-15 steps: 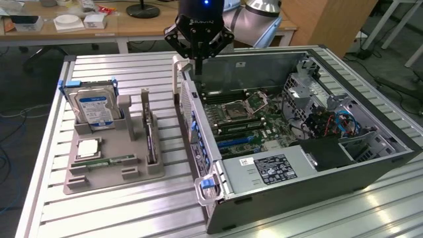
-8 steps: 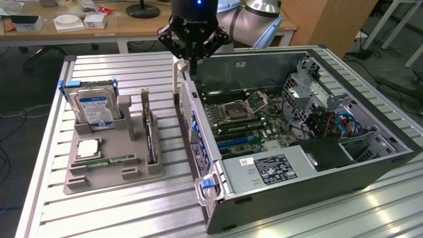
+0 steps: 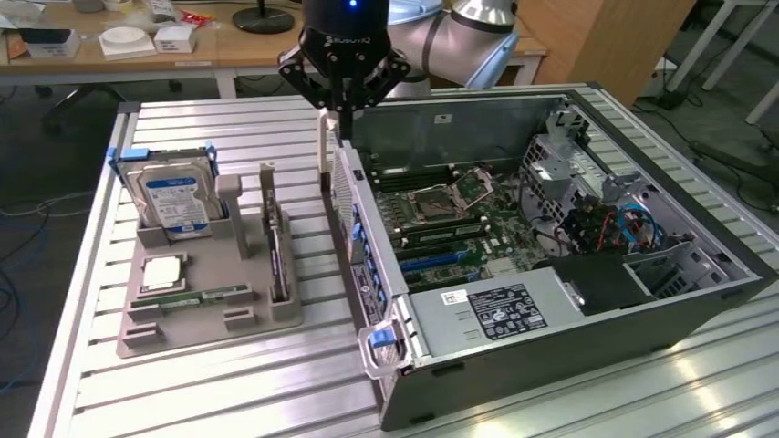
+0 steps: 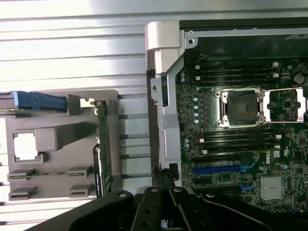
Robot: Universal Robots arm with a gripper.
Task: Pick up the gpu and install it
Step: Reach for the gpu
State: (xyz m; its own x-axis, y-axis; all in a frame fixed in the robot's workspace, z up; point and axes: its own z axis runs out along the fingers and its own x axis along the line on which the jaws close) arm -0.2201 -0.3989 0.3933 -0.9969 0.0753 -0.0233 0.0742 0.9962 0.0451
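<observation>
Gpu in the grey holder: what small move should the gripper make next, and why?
Probably shift the gripper to the exterior view's left, over the gpu, and open it: it hangs shut above the case wall, the gpu standing in the holder.

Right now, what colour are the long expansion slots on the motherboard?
Blue. The expansion slots show best in the wrist view.

- My gripper (image 3: 345,128) is black.
- The gpu (image 4: 102,144): green board, black face.
- The hard drive (image 3: 177,203): silver, blue-and-white label.
- The tray (image 3: 207,315): plain grey.
- The motherboard (image 3: 481,224): green, with blue slots (image 4: 224,168).
- The table (image 3: 219,383): silver, ribbed.
</observation>
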